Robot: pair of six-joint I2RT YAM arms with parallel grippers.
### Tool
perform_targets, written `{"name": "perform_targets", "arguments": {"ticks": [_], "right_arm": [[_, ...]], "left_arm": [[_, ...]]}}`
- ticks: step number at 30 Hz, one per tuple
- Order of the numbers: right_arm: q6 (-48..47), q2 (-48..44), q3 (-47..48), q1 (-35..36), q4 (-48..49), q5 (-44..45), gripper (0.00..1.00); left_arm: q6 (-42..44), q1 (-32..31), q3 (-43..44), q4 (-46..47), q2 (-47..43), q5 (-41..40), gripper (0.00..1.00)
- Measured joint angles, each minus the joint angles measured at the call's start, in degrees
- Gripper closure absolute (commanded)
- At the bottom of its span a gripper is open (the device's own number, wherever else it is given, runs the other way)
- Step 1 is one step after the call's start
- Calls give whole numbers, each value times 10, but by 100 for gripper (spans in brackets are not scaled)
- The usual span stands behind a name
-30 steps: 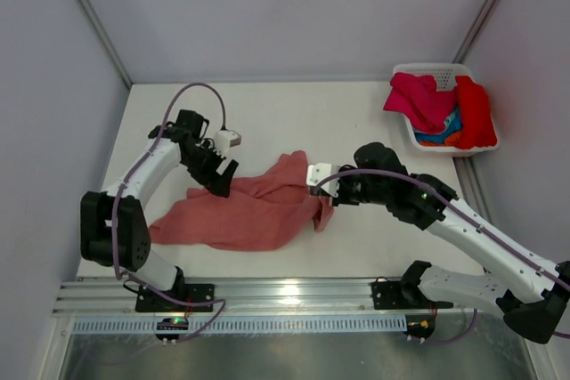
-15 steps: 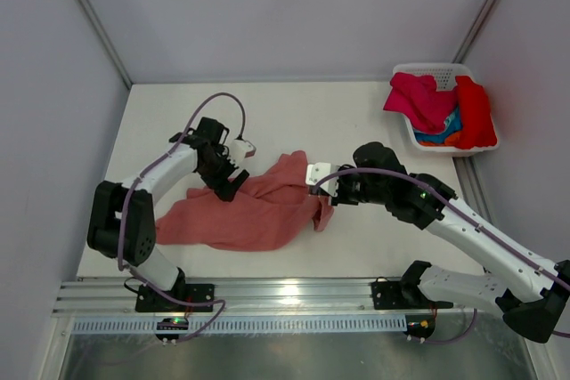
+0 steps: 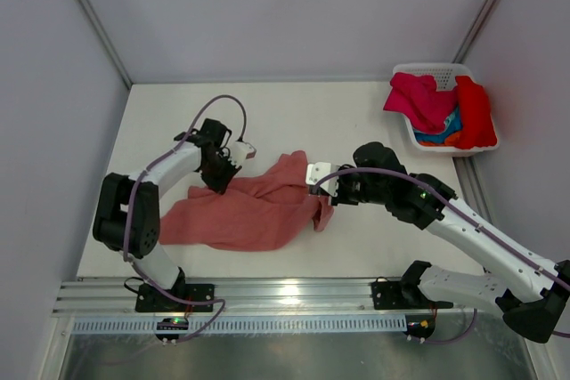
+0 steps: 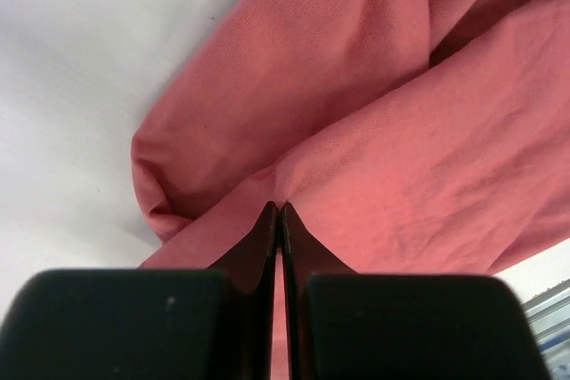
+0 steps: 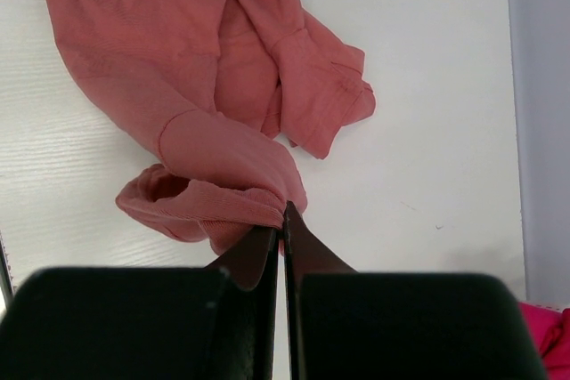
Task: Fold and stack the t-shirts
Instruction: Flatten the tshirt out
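arms (image 3: 481, 242): white links, black joints | pincers (image 4: 278, 209): black | cables (image 3: 221, 98): purplish-grey | base LED (image 3: 176, 319): seemingly green

A white table (image 3: 294, 113) is seen from above. A salmon t-shirt (image 3: 249, 211) is laid crumpled across it, stretched from eight o'clock toward the centre, with folds bunched at its three o'clock end. A white basket (image 3: 426, 67) is set at the two o'clock corner, well apart from the shirt.
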Motion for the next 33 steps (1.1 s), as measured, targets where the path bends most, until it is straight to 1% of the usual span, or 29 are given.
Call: {"name": "perform_targets", "arguments": {"ticks": [5, 7, 9, 12, 15, 17, 19, 22, 23, 27, 29, 30, 31, 32, 33], "right_arm": [[0, 0, -1, 0, 6, 0, 97], [0, -1, -4, 0, 13, 3, 97], [0, -2, -11, 0, 24, 7, 97], [2, -2, -23, 0, 39, 20, 97], [5, 0, -31, 0, 61, 43, 97], [7, 3, -38, 0, 81, 64, 97], [8, 3, -46, 0, 99, 82, 97], [9, 3, -52, 0, 112, 103, 97], [9, 2, -52, 0, 111, 105, 97], [4, -17, -53, 0, 90, 80, 97], [-1, -30, -49, 0, 63, 54, 97], [-7, -36, -42, 0, 35, 32, 97], [-11, -38, -36, 0, 20, 17, 97], [-16, -38, -25, 0, -4, -2, 96], [-24, -38, -15, 0, -28, -20, 91]], "left_arm": [[-4, 0, 12, -16, -16, -9, 100], [-9, 0, 28, -19, -26, -30, 100], [-21, -1, 65, -18, -33, -71, 100], [-38, -1, 165, -16, -33, -130, 100], [-57, 1, 313, -14, -31, -180, 100], [-72, 4, 396, -6, -39, -200, 100], [-83, 9, 433, 0, -64, -214, 100], [-94, 14, 426, -23, -129, -226, 100], [-95, 14, 408, -29, -160, -228, 100], [-88, 14, 288, -73, -301, -229, 100], [-77, 14, 237, -100, -351, -229, 100], [-68, 14, 210, -123, -378, -226, 87], [-60, 14, 195, -140, -391, -224, 53], [-47, 14, 179, -158, -406, -217, 14], [-38, 14, 166, -178, -416, -208, 1]]}}
